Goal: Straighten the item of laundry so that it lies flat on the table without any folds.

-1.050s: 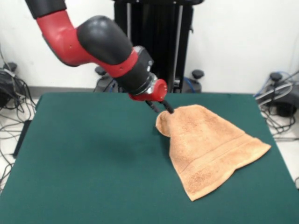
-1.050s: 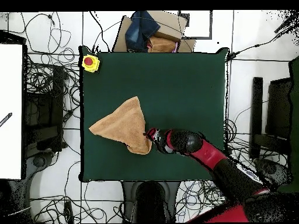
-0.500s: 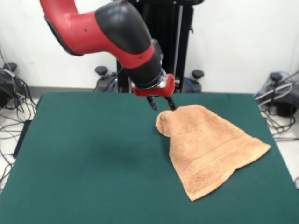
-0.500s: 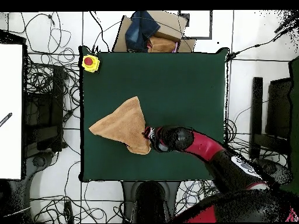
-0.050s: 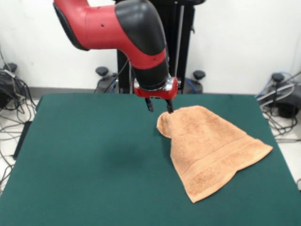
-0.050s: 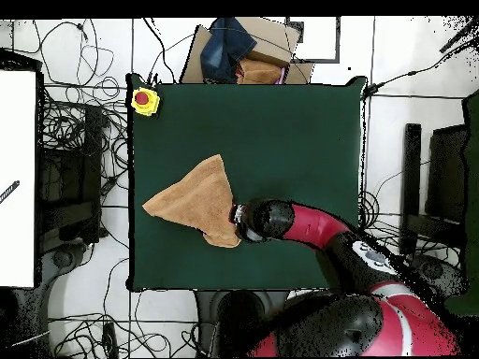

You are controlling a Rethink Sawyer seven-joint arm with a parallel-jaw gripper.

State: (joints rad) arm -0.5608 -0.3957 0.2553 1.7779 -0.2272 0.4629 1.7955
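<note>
Here, gripper (image 5: 158,107) poised over bunched corner of peach towel (image 5: 209,150), fingers spread, nothing held; towel fans away below it, folded on green table (image 5: 84,155); next: descend, pinch corner, pull outward

This is a robotics lab, not a home or shop. A red and black robot arm (image 5: 117,28) stands on a black pedestal (image 5: 155,47) at a green-topped table (image 5: 84,155) set out in the open floor. Loose cables (image 6: 84,140) sprawl across the pale tiled floor on every side, with black equipment stands (image 6: 426,187) parked along the edges. A yellow box with a red emergency-stop button (image 6: 143,99) sits on one table corner. Bare white walls (image 5: 244,37) close off the space behind, and a cardboard box (image 6: 248,51) lies just off the table.
</note>
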